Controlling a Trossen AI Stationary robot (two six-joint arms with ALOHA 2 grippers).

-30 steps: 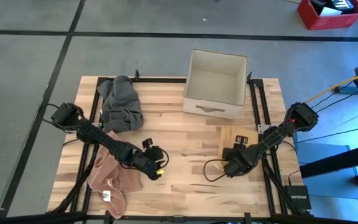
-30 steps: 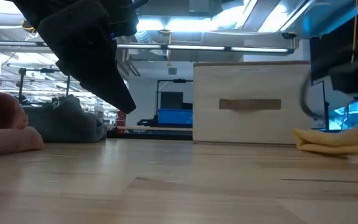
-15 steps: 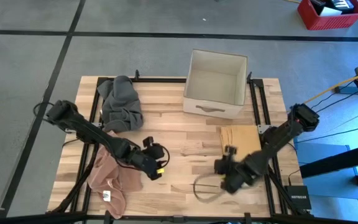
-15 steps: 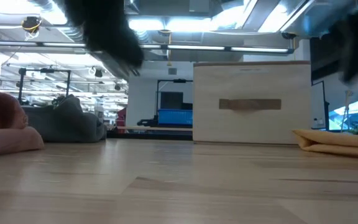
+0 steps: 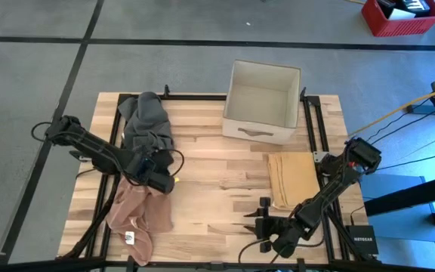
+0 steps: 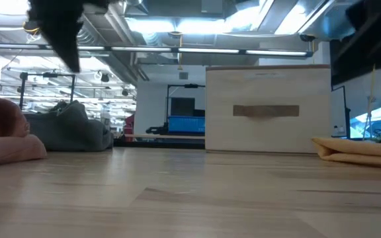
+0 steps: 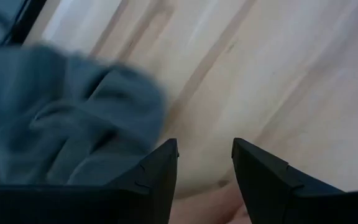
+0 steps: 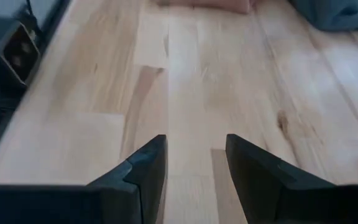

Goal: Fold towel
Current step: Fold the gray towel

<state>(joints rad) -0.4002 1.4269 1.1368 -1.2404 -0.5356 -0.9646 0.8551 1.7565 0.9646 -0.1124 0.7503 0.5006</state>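
Observation:
Three towels lie on the wooden table. A crumpled grey towel (image 5: 146,125) sits at the far left, a bunched pink towel (image 5: 137,214) at the near left, and a folded yellow towel (image 5: 293,180) lies flat at the right. My left gripper (image 5: 161,175) hovers open between the grey and pink towels; its wrist view shows the grey towel (image 7: 67,118) just beyond the open fingers. My right gripper (image 5: 260,227) stands open above bare wood near the front edge, left of the yellow towel, pointing toward the table's left.
A white open box (image 5: 263,102) stands at the far middle, behind the yellow towel. Black frame rails run along the table's left and right edges. Bare wood (image 5: 217,174) stretches across the middle between the two grippers.
My left gripper has risen and drawn back toward the far left, from beside the pink towel to the near edge of the grey one. My right gripper has swung from the yellow towel's left edge toward the near edge, turning to point leftward. The yellow towel, partly raised before, now lies flat; no other towel has moved.

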